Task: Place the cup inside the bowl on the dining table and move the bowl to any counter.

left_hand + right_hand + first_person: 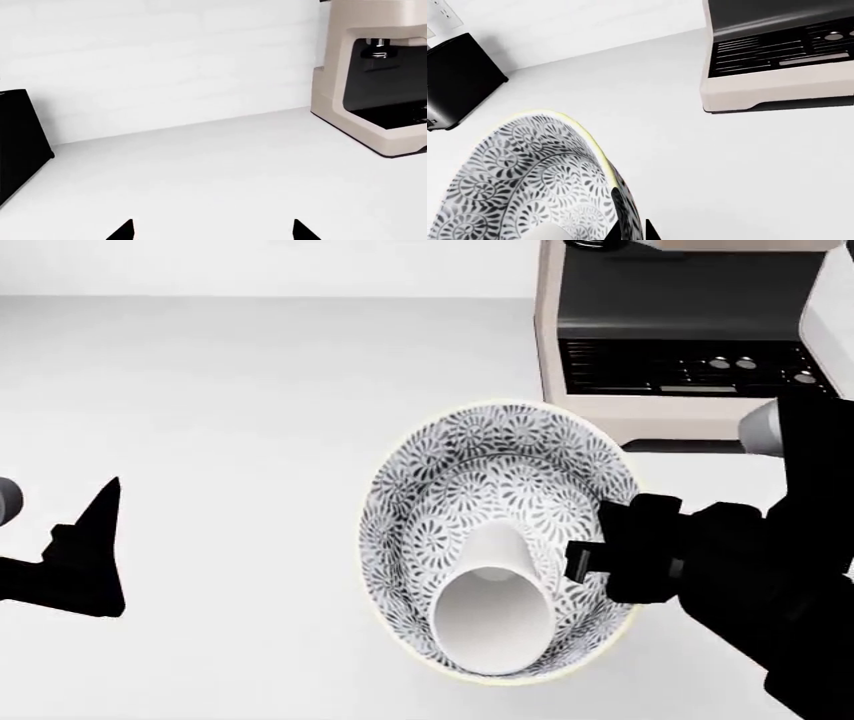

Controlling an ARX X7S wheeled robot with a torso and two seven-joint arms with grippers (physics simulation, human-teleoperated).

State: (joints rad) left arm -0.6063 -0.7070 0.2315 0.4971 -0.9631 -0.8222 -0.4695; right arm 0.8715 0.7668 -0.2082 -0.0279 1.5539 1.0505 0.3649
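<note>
The bowl (pixel 497 540) is over the counter (pixel 240 390), just in front of the coffee machine (pixel 681 340). It is tipped, so its open side faces up at the head camera. The cup (pixel 491 615) lies on its side inside the bowl, with its mouth pointing away from the coffee machine.

The right gripper (pixel 587 555) is pinched on the bowl's rim — on the side of the bowl nearest the coffee machine's front corner. In the right wrist view the rim of the bowl (pixel 527 175) sits between the dark fingertips (pixel 617 227), and the coffee machine (pixel 780 55) stands beyond it on the counter (pixel 707 165).

The left gripper (pixel 80 550) is far from the coffee machine, on the other side of the bowl. Its two tips (pixel 123 231) are spread wide apart with nothing between them — only bare counter (pixel 220 175). A black box (pixel 20 140) stands on the counter, well away from the coffee machine (pixel 373 75).
</note>
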